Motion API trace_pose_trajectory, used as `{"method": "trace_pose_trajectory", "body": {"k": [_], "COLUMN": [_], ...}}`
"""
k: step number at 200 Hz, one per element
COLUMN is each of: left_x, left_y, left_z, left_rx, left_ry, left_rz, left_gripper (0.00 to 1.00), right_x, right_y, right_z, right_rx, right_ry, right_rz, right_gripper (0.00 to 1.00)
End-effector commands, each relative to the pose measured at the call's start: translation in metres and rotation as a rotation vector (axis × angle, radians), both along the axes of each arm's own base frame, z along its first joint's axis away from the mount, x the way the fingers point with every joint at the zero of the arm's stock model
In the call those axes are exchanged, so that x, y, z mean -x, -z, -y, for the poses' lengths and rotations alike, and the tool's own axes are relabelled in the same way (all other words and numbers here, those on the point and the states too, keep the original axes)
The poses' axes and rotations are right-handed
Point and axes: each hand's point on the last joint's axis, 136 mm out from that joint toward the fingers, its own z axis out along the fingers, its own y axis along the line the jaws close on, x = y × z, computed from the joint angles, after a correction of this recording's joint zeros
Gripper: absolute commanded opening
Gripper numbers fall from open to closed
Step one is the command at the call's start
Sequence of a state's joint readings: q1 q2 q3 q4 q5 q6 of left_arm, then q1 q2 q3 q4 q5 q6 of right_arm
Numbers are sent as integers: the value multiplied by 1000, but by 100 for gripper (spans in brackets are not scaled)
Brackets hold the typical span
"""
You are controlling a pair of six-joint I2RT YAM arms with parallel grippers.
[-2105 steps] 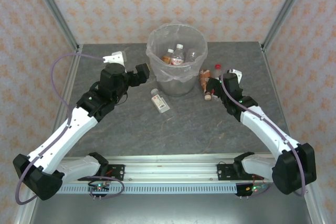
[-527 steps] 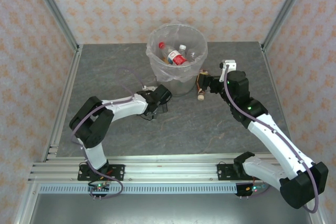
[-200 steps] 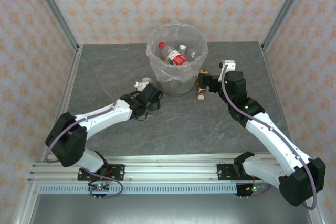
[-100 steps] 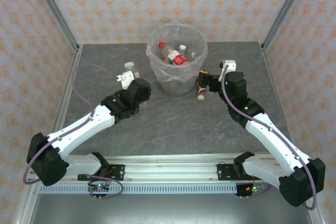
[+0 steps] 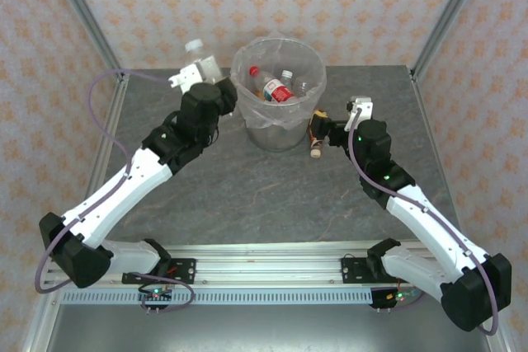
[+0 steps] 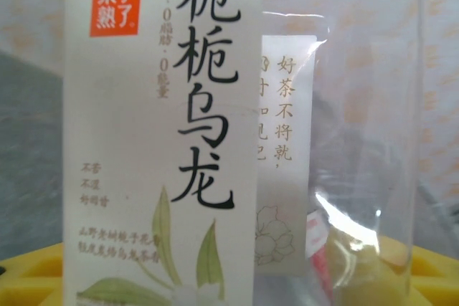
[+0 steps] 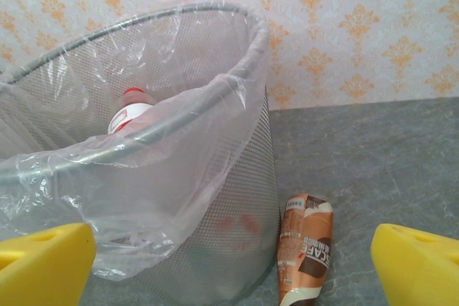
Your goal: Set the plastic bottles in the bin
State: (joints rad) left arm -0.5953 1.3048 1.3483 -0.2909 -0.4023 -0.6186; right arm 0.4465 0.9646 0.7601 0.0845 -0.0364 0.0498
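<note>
Your left gripper (image 6: 229, 283) is pinching a clear tea bottle (image 6: 165, 141) with a white label, holding it up just left of the mesh bin (image 5: 276, 131), where several bottles are lying, one of them red-capped (image 5: 266, 82). Your right gripper (image 7: 229, 263) is standing spread wide. A brown-labelled coffee bottle (image 7: 305, 249) is lying just beside the bin's base, with open grey tabletop (image 5: 272, 195) nearer you.

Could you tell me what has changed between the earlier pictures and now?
The left gripper took the clear white-labelled plastic bottle off the table and raised it beside the grey mesh bin. A red-capped bottle joined those in the bin. The open right gripper stays by the brown bottle.
</note>
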Motion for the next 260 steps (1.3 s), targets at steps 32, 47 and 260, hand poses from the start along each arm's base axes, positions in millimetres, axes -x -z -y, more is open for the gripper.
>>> {"method": "trace_pose_trajectory", "body": {"k": [32,47,260], "left_x": [-46,-62,-81], "left_y": [-44,-48,5], "left_z": [64,76,94], "left_rx": [-99,-115,21], "left_ry": [232,250,296], "left_rz": [47,55,-174], "left_gripper": [0,0,96], "right_x": [-4,-7,-21], "right_y": [-24,-26,20], "right_z": [9,13,38], "right_rx": [11,18,-54], "right_ry": [53,80,248], "right_rz": [154,177,72], "right_gripper": [99,99,99]}}
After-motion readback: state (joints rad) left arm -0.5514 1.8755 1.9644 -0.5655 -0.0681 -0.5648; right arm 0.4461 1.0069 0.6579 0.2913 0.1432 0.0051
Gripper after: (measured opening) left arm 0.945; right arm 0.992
